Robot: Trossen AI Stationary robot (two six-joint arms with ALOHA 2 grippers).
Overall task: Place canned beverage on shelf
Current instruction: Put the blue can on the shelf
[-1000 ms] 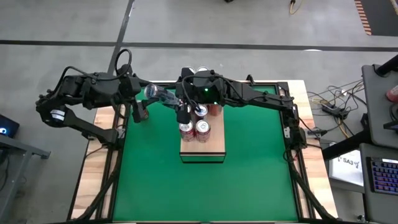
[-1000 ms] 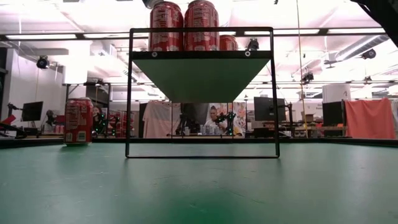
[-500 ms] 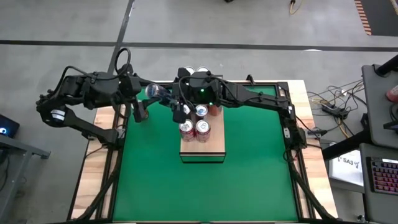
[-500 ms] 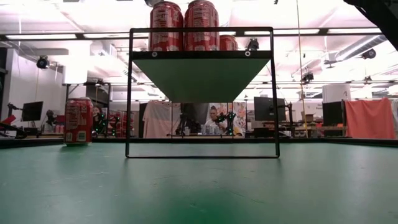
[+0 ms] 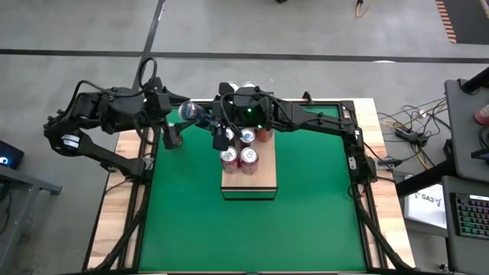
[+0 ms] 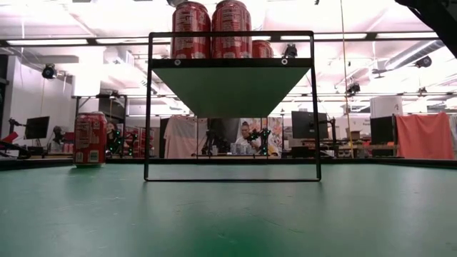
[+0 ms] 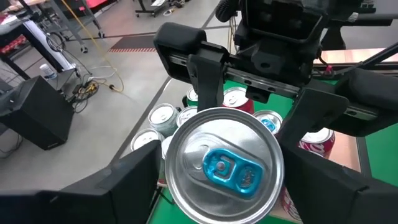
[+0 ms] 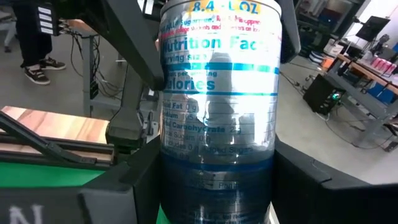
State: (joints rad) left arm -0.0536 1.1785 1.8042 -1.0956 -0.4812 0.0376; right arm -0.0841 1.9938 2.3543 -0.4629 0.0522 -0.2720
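silver can [image 8: 217, 112]: in the air off the shelf's [image 5: 252, 183] back-left corner, over the table [image 5: 252, 237]. Lying roughly sideways, not on the shelf yet.
left gripper [image 7: 221, 177]: at the can's lid end, lid facing its camera. Can't tell if it is pinching or clear of the wall.
right gripper [image 8: 216, 190]: closed around the can's body, label side, both dark fingers [image 8: 134, 186] against the wall. Looks like the holder.
step: mid-air handover, both grippers on one can, my read.
shelf: red and silver cans [image 5: 241, 155] packed from the back to near the front edge, front right bare board. Room for one more.
stray: one red can [image 6: 90, 139] standing on the table left of the shelf frame.
risk 1: can drops if one side lets go before the other has a firm hold. Smooth round wall, little margin.
risk 2: both clamped while one arm pulls. Can twists or dents.
risk 3: can must be turned upright before set-down. Put down tilted, it tips and rolls off the board.
risk 4: path to the bare front right passes the red cans. Low carry or a wide wrist knocks them over, and the raised board means they fall to the table.
risk 5: arms are close together here, so they could clash on pull-back.
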